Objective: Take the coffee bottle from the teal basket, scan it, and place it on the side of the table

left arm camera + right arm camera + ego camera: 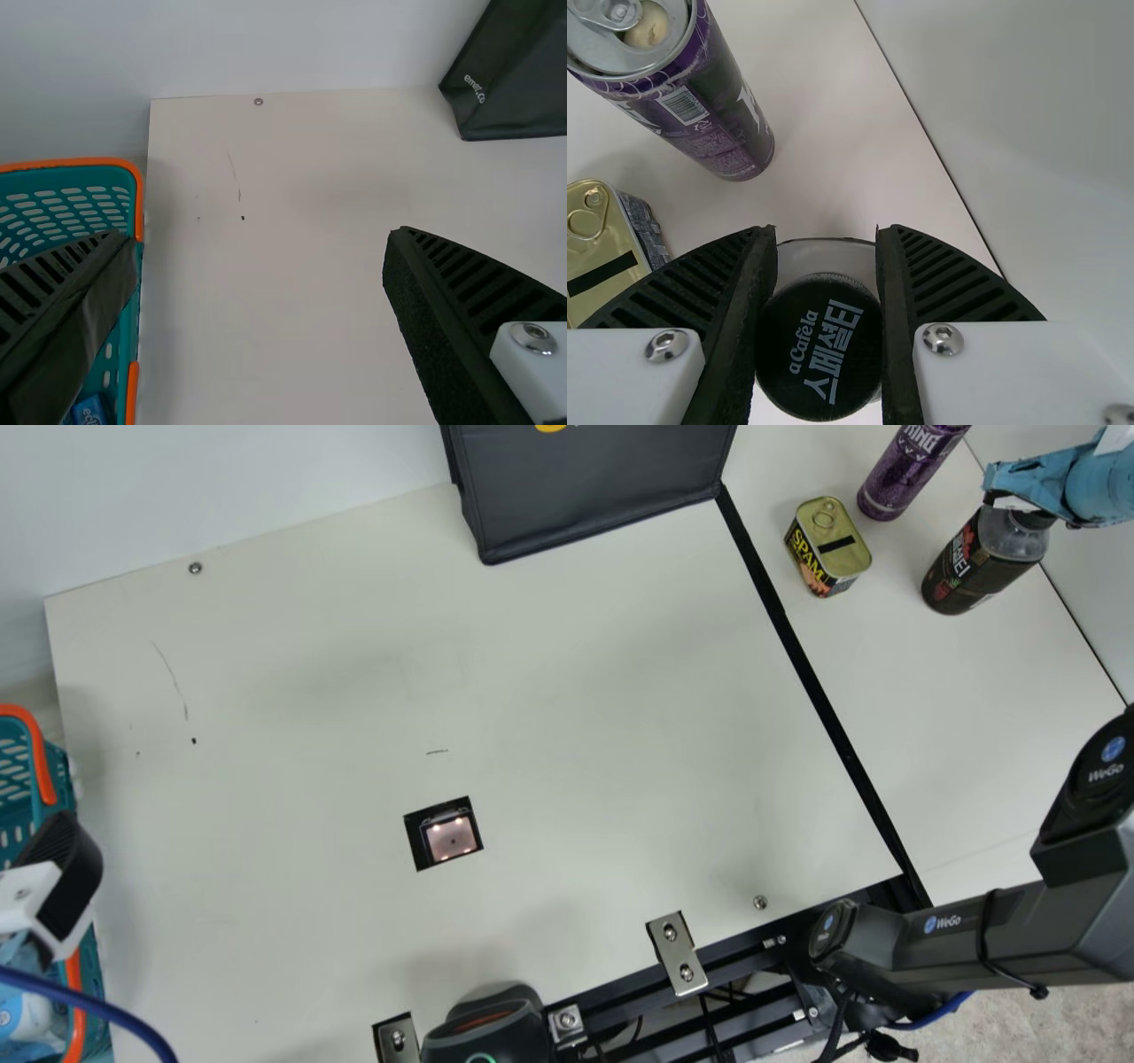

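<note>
The coffee bottle (pixel 983 562), dark with a black cap, stands upright on the side table at the main view's upper right. My right gripper (pixel 1019 496) is at its top. In the right wrist view, my right gripper (pixel 827 237) is shut around the top of the bottle, its fingers against both sides by the black cap (pixel 819 347). My left gripper (pixel 58 886) hangs over the teal basket's (pixel 64 779) inner side at the far left. In the left wrist view, my left gripper (pixel 259 252) is open with nothing between its fingers, beside the basket (pixel 128 328).
A Spam can (pixel 828 547) and a purple can (pixel 908 469) stand left of the bottle on the side table. A dark bag (pixel 594 487) is at the back. A scanner window (pixel 452 839) lies in the main tabletop, with a black device (pixel 487 1027) at the front edge.
</note>
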### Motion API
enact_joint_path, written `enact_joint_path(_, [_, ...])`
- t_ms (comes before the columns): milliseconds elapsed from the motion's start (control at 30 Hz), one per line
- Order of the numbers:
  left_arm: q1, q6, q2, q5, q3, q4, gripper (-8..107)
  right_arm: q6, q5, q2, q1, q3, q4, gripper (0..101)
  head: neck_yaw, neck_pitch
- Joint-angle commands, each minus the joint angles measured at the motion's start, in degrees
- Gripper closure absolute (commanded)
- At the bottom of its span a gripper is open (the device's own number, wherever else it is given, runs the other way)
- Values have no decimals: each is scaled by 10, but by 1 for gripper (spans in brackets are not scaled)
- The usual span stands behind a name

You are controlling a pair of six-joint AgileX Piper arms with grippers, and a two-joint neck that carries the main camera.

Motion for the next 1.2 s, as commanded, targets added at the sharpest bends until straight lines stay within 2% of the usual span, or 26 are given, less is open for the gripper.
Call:
enact_joint_path(0, [0,0,0,0,0,0,9,1,1,1,0,0,-1,78,-1,-17])
enact_joint_path(700, [0,0,0,0,0,0,9,-7,-9,-16,0,13,-3,8,-1,-17])
enact_joint_path(933, [0,0,0,0,0,0,9,-12,-16,-60,11,35,-10,6,-1,-17])
enact_joint_path(1167, [0,0,0,0,0,0,9,-17,-4,-126,27,66,4,6,-1,-17])
